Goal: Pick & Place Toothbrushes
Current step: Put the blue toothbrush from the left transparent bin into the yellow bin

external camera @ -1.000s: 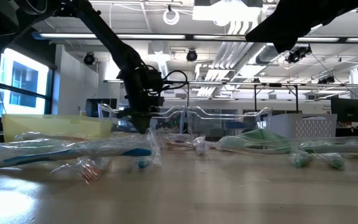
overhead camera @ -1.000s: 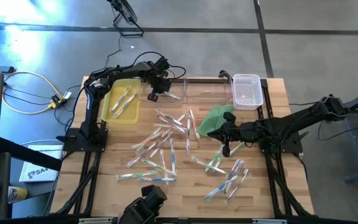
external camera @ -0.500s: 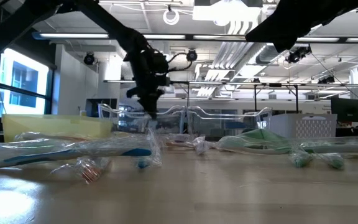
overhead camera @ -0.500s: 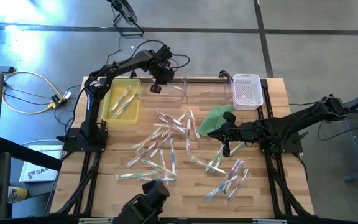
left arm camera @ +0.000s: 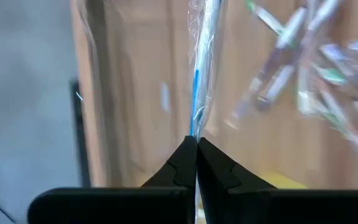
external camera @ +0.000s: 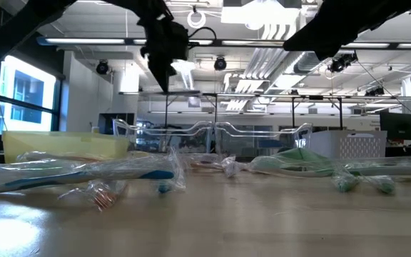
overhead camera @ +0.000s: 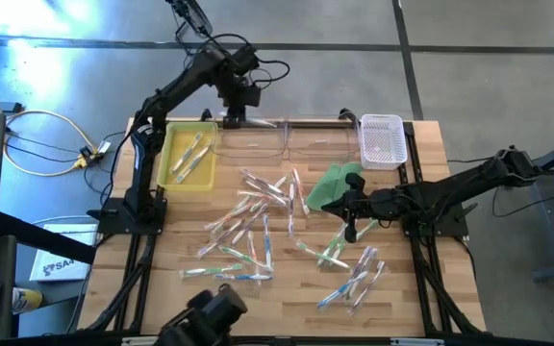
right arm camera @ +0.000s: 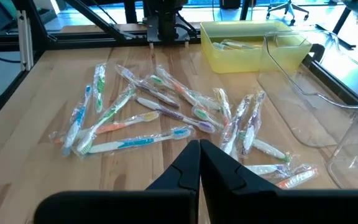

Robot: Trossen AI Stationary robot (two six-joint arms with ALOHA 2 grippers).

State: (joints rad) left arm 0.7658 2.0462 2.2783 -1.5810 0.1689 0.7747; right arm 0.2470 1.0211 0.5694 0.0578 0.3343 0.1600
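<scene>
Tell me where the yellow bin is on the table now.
In the high view, the yellow bin sits at the table's far left corner, beside the clear tray, with a few toothbrushes inside.

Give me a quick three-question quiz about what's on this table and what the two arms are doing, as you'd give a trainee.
1. True or false: the left gripper is shut on a wrapped toothbrush.
2. Which container already holds toothbrushes? A) the yellow bin B) the white basket C) neither
3. Fill in: the right gripper is shut and hovers beside the green ____.

Key: 1 true; 2 A; 3 cloth.
</scene>
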